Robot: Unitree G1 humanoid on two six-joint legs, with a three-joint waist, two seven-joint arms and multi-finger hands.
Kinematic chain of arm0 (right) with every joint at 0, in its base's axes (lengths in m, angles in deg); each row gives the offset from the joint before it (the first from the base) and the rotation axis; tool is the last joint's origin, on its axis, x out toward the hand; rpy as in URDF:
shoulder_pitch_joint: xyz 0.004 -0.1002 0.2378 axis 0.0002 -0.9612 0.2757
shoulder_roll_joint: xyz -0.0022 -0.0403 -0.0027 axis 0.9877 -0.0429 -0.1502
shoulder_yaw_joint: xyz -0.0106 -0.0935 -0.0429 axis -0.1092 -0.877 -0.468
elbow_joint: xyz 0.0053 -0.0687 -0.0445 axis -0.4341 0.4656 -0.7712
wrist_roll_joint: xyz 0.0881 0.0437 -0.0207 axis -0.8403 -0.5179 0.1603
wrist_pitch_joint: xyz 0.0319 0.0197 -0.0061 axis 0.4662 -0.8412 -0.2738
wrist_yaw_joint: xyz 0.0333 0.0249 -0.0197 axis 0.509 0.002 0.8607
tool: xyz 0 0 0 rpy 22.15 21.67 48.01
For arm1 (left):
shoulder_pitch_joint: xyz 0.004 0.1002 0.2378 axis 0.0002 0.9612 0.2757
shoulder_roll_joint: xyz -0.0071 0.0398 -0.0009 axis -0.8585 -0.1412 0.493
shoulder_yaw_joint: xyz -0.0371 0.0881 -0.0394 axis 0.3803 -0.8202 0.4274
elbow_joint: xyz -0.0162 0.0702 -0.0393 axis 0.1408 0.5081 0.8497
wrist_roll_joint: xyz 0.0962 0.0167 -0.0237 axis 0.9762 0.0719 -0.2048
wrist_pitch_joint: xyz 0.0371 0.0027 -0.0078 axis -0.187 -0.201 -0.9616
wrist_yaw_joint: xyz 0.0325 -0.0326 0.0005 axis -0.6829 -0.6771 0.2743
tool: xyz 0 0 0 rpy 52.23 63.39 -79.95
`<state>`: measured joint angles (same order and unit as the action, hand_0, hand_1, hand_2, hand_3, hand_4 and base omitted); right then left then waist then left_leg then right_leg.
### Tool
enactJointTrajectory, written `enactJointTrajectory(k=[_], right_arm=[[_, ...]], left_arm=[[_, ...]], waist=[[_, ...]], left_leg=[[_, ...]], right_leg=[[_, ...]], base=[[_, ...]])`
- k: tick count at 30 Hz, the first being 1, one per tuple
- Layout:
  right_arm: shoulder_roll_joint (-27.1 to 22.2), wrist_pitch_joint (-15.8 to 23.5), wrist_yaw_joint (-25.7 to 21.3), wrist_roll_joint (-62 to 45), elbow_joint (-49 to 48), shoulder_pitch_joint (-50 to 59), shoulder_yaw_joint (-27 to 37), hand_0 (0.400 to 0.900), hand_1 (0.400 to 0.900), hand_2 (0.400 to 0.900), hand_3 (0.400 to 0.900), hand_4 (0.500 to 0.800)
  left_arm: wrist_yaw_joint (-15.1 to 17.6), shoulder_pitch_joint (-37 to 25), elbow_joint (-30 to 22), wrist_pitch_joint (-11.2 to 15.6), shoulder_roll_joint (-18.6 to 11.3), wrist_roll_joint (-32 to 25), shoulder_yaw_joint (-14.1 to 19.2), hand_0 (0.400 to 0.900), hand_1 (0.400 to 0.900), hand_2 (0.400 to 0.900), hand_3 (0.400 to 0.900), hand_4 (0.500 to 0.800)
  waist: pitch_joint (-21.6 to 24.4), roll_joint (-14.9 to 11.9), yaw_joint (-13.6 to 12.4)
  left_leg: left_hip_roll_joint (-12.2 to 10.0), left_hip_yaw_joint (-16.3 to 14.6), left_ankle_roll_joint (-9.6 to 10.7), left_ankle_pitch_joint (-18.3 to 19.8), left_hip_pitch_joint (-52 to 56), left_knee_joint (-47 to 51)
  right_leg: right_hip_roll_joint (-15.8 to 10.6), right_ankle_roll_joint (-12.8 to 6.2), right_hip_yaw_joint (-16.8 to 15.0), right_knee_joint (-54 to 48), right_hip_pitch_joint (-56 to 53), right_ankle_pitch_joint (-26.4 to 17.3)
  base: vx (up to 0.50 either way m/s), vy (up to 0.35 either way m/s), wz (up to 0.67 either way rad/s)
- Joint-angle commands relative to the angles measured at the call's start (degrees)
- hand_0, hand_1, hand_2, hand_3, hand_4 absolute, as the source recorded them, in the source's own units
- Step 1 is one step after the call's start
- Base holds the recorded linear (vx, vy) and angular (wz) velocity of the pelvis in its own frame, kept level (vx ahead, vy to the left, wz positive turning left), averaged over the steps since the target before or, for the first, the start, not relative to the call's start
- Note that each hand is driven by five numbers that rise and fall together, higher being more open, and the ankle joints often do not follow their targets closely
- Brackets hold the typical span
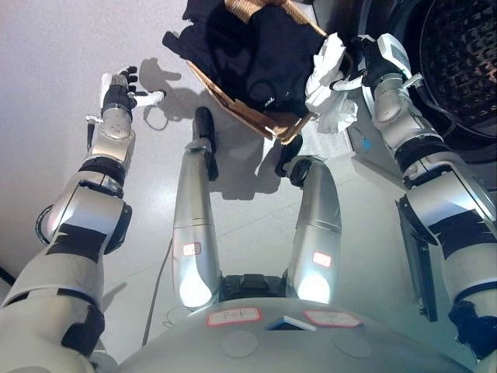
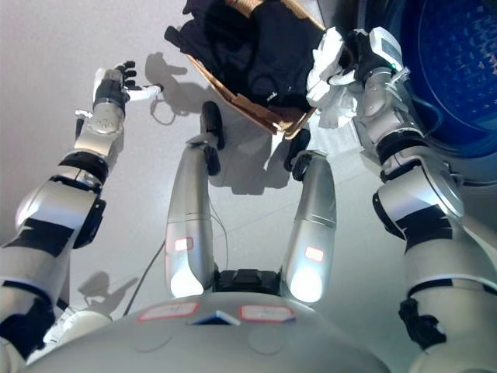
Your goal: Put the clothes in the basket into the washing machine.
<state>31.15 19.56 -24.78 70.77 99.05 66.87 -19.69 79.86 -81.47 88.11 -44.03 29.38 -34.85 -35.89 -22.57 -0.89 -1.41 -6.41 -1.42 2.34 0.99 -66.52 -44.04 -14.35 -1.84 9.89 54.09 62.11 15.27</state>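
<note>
I have the right robot hand (image 1: 371, 64) curled round a crumpled white cloth (image 1: 329, 84) at the right rim of the woven wicker basket (image 1: 268, 124) of dark clothes (image 1: 256, 54), left robot hand (image 1: 118, 92) loosely open and empty well left of the basket, so next I judge it needs lifting toward the perforated washing machine drum (image 1: 458, 62) just right of the basket.

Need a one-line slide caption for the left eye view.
Right hand grips white cloth beside the basket of dark clothes; left hand idle.

Laundry count
One basket (image 1: 233, 105), one white cloth (image 1: 330, 81), one washer drum (image 1: 458, 62); dark clothes (image 1: 256, 47) too heaped to count.
</note>
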Motion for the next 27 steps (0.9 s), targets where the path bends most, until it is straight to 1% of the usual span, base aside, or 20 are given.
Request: enactJointTrajectory(k=[1, 5, 6, 7, 9, 10, 12, 13, 16, 23, 24, 25, 26, 27], right_arm=[[-4.4, 1.1, -3.5, -1.6, 1.9, 2.5, -2.3, 0.9, 0.9, 0.9, 0.9, 0.8], [-4.7, 1.2, -3.8, -2.9, 4.2, 4.3, -2.8, 0.9, 0.9, 0.9, 0.9, 0.8], [-4.7, 1.2, -3.8, -2.9, 4.3, 4.3, -2.8, 0.9, 0.9, 0.9, 0.9, 0.8], [-4.6, 1.4, -4.1, -4.0, 4.5, 4.9, -2.6, 0.9, 0.9, 0.9, 0.9, 0.8], [-4.5, 1.5, -4.3, -4.2, 4.9, 5.0, -2.7, 0.9, 0.9, 0.9, 0.9, 0.8], [-4.5, 1.5, -4.2, -4.8, 4.9, 5.7, -3.1, 0.9, 0.9, 0.9, 0.9, 0.8], [-4.5, 1.4, -4.0, -4.8, 5.1, 5.7, -3.2, 0.9, 0.9, 0.9, 0.9, 0.8], [-4.3, 1.4, -3.8, -5.2, 5.9, 6.1, -3.6, 0.9, 0.9, 0.9, 0.9, 0.8], [-4.0, 2.0, -4.0, -6.5, 5.6, 6.1, -3.5, 0.9, 0.9, 0.9, 0.9, 0.8], [-2.6, 2.7, -3.5, -7.4, 4.4, 5.2, -3.6, 0.9, 0.9, 0.9, 0.9, 0.8], [-2.5, 2.7, -3.4, -7.7, 4.2, 5.3, -3.6, 0.869, 0.869, 0.869, 0.869, 0.781], [-2.4, 2.8, -3.1, -8.1, 3.9, 5.5, -3.8, 0.775, 0.775, 0.775, 0.775, 0.725], [-2.1, 3.0, -3.0, -7.9, 3.7, 5.3, -3.8, 0.639, 0.639, 0.639, 0.639, 0.644], [-2.2, 3.0, -3.1, -8.0, 3.7, 5.3, -4.0, 0.543, 0.543, 0.543, 0.543, 0.586]], left_arm=[[1.8, -0.5, 3.9, 1.4, -2.3, -1.9, -0.2, 0.9, 0.9, 0.9, 0.9, 0.8], [1.5, -1.9, 5.1, 1.4, -3.2, -2.5, -0.2, 0.9, 0.9, 0.9, 0.9, 0.8], [1.5, -1.9, 5.1, 1.4, -3.2, -2.5, -0.2, 0.9, 0.9, 0.9, 0.9, 0.8], [1.5, -2.7, 5.2, 1.4, -3.5, -2.8, 0.1, 0.9, 0.9, 0.9, 0.9, 0.8], [1.7, -3.1, 5.3, 1.6, -3.5, -3.1, 0.1, 0.9, 0.9, 0.9, 0.9, 0.8], [1.9, -3.7, 5.4, 1.6, -3.8, -3.8, -0.2, 0.9, 0.9, 0.9, 0.9, 0.8], [2.0, -3.6, 5.4, 1.6, -3.7, -3.9, -0.2, 0.9, 0.9, 0.9, 0.9, 0.8], [2.0, -4.2, 5.7, 1.6, -4.0, -4.2, 0.0, 0.9, 0.9, 0.9, 0.9, 0.8], [2.4, -3.9, 5.5, 1.8, -4.2, -4.3, 0.4, 0.9, 0.9, 0.9, 0.9, 0.8], [2.9, -1.8, 5.2, 2.1, -3.2, -3.7, 0.6, 0.9, 0.9, 0.9, 0.9, 0.8], [2.9, -1.8, 5.2, 2.0, -3.1, -3.7, 0.6, 0.9, 0.9, 0.9, 0.9, 0.8], [3.0, -2.1, 5.1, 2.0, -3.1, -3.8, 0.6, 0.9, 0.9, 0.9, 0.9, 0.8], [2.9, -2.0, 4.9, 2.1, -3.0, -3.6, 0.6, 0.9, 0.9, 0.9, 0.9, 0.8], [3.0, -1.9, 4.8, 2.2, -3.0, -3.7, 0.6, 0.9, 0.9, 0.9, 0.9, 0.8]], waist=[[4.5, 1.9, -0.1], [5.4, 2.1, -0.6], [5.5, 2.2, -0.6], [5.8, 2.1, -0.6], [5.9, 2.1, -0.6], [6.0, 1.9, -0.6], [6.2, 1.8, -0.6], [6.3, 1.7, -0.8], [6.0, 1.8, -1.2], [6.8, 1.5, -1.2], [6.9, 1.4, -1.2], [7.2, 1.3, -1.2], [7.4, 1.3, -1.3], [7.5, 1.3, -1.3]], left_leg=[[0.9, 0.2, 2.7, 8.9, -3.1, -9.3], [0.9, 0.5, 2.4, 11.9, -8.7, -15.8], [0.9, 0.6, 2.4, 12.0, -9.0, -16.0], [1.0, 0.7, 2.1, 13.1, -11.0, -18.3], [1.1, 0.6, 2.0, 13.7, -12.2, -19.8], [1.1, 0.8, 1.9, 14.8, -13.8, -22.5], [1.1, 0.8, 1.9, 15.7, -14.7, -24.1], [1.0, 0.8, 1.8, 17.3, -16.3, -27.4], [0.9, 0.7, 1.3, 19.1, -18.0, -30.8], [1.6, 1.0, 0.9, 20.5, -18.2, -33.3], [1.7, 0.9, 0.8, 20.4, -18.1, -33.1], [1.8, 1.0, 0.8, 20.2, -18.0, -32.8], [2.0, 1.1, 0.8, 20.1, -18.2, -32.8], [2.1, 1.1, 0.9, 20.0, -18.4, -32.7]], right_leg=[[1.4, -0.82, -0.9, 0.6, 1.8, -0.5], [0.9, -0.33, -1.3, 6.4, 7.3, 2.0], [0.9, -0.33, -1.3, 6.5, 7.5, 2.1], [0.8, -0.1, -1.7, 8.4, 9.3, 3.0], [0.7, -0.06, -2.1, 10.1, 10.6, 3.7], [0.2, -0.05, -2.6, 13.0, 12.4, 4.7], [0.0, -0.04, -2.9, 14.4, 13.5, 5.3], [-0.6, 0.14, -3.3, 17.5, 15.1, 6.5], [-0.6, 0.57, -3.9, 20.7, 17.1, 8.1], [-0.9, 0.65, -4.5, 22.9, 17.5, 9.2], [-0.8, 0.71, -4.5, 22.8, 17.4, 9.2], [-0.8, 0.77, -4.6, 22.7, 17.5, 9.1], [-0.7, 0.76, -4.5, 22.7, 17.7, 9.1], [-0.7, 0.85, -4.5, 22.6, 17.8, 9.1]], base=[[-0.03, -0.004, 0.06], [-0.01, 0.004, 0.0], [0.0, 0.0, 0.0], [0.0, 0.0, 0.0], [0.0, 0.0, 0.0], [0.0, 0.0, 0.0], [0.0, 0.0, 0.0], [0.0, 0.007, -0.03], [0.0, 0.016, -0.03], [0.01, 0.007, 0.01], [0.0, 0.0, 0.04], [0.0, -0.003, 0.06], [-0.01, -0.008, 0.08], [-0.02, -0.014, 0.07]])
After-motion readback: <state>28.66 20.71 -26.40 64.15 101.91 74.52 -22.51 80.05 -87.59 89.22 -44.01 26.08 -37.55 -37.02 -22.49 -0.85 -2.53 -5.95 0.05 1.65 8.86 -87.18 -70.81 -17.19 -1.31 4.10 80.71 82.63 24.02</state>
